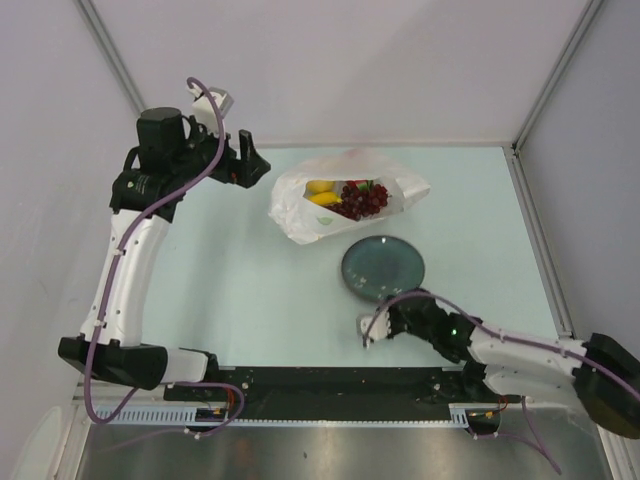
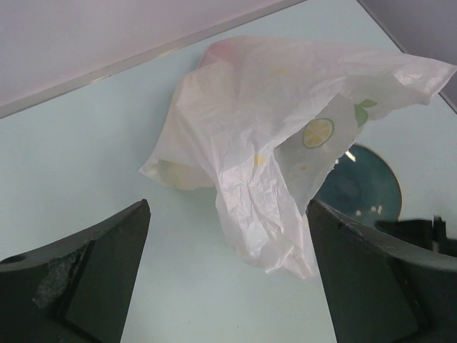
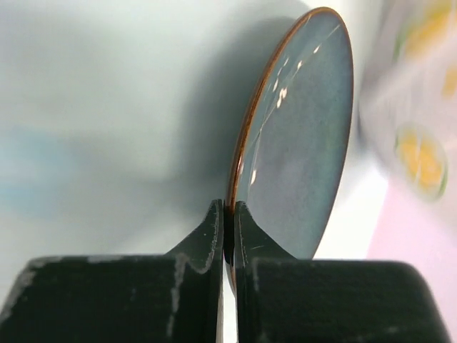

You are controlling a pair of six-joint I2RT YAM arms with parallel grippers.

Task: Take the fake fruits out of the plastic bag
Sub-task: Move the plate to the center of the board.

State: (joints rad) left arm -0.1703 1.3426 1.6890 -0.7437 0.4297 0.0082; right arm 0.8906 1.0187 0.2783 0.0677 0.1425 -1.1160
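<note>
Fake fruits (image 1: 345,197): four in one plastic bag (image 1: 295,215)

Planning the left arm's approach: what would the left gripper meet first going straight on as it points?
The plastic bag: it lies straight ahead of the open left gripper, nothing between them, though depth is hard to judge.

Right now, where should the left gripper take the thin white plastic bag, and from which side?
Probably the empty wrinkled flap at the near-left corner of the thin white plastic bag, approached from the left by the open left gripper. It lies slack and fruit-free; the fake fruits bulge further right.
</note>
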